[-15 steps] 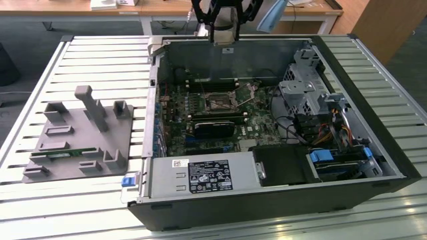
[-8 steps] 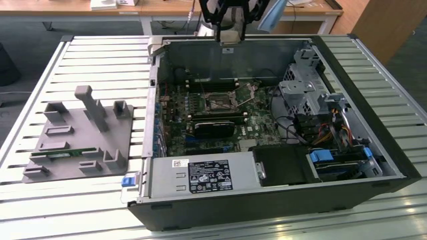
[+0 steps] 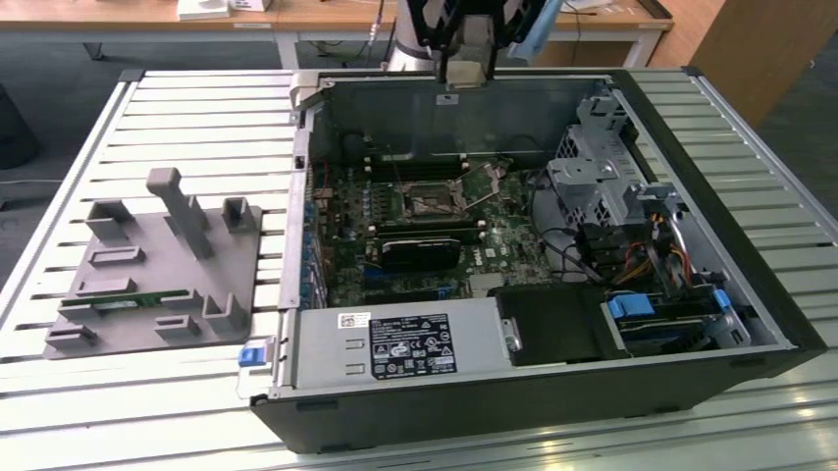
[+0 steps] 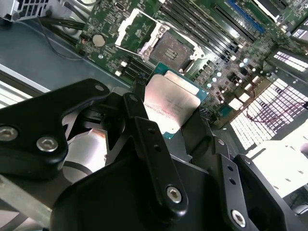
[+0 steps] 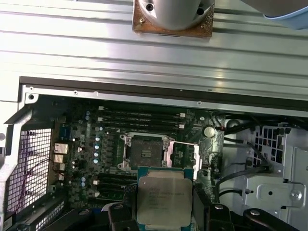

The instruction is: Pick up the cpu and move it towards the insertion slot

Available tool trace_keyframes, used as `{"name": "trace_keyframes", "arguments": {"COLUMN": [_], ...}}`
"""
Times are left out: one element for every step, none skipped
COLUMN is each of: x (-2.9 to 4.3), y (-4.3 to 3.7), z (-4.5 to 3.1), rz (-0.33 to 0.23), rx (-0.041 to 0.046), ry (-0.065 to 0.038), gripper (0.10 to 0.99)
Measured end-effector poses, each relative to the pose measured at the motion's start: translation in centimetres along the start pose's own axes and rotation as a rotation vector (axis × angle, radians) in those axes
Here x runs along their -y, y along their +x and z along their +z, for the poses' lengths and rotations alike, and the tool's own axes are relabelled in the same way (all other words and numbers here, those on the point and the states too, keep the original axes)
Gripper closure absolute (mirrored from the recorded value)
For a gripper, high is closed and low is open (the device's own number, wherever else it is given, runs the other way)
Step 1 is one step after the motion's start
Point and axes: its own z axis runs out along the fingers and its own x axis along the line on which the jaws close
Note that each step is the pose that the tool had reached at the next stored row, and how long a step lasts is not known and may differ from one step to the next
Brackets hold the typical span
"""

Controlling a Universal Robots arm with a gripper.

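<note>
My gripper (image 3: 454,86) hangs over the far wall of the open computer case (image 3: 733,196), shut on the cpu. The cpu (image 5: 161,199) is a flat square chip with a silver-grey face and a green edge, held by its two sides between the black fingers (image 4: 139,115). In both wrist views it sits above the motherboard, beside the insertion slot and apart from it. The insertion slot (image 5: 144,150) is a square socket with a dark centre and a silver frame, its lid (image 5: 185,155) swung open. The same insertion slot (image 3: 429,203) lies mid-board in the exterior view, and also shows as the socket (image 4: 171,48).
A grey plastic tray (image 3: 144,265) with a green memory stick (image 3: 131,302) lies on the slatted table at the exterior view's left. Inside the case are a long black card (image 3: 419,250), memory slots (image 5: 139,118), a metal drive cage (image 3: 596,177), cables (image 3: 642,260) and the power supply (image 3: 392,343).
</note>
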Motion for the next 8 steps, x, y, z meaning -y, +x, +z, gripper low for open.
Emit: {"name": "trace_keyframes", "arguments": {"x": [0.01, 0.02, 0.02, 0.03, 0.03, 0.03, 0.03, 0.03], "y": [-0.14, -0.28, -0.37, -0.42, -0.43, -0.43, -0.45, -0.46], "z": [0.02, 0.04, 0.05, 0.06, 0.06, 0.06, 0.07, 0.06], "rz": [0.000, 0.001, 0.001, 0.001, 0.002, 0.002, 0.002, 0.002], "rx": [0.0000, 0.0001, 0.0000, 0.0001, 0.0000, 0.0000, 0.0001, 0.0000], "ry": [0.000, 0.000, 0.000, 0.000, 0.000, 0.000, 0.000, 0.000], "gripper": [0.537, 0.537, 0.537, 0.537, 0.537, 0.537, 0.537, 0.537]}}
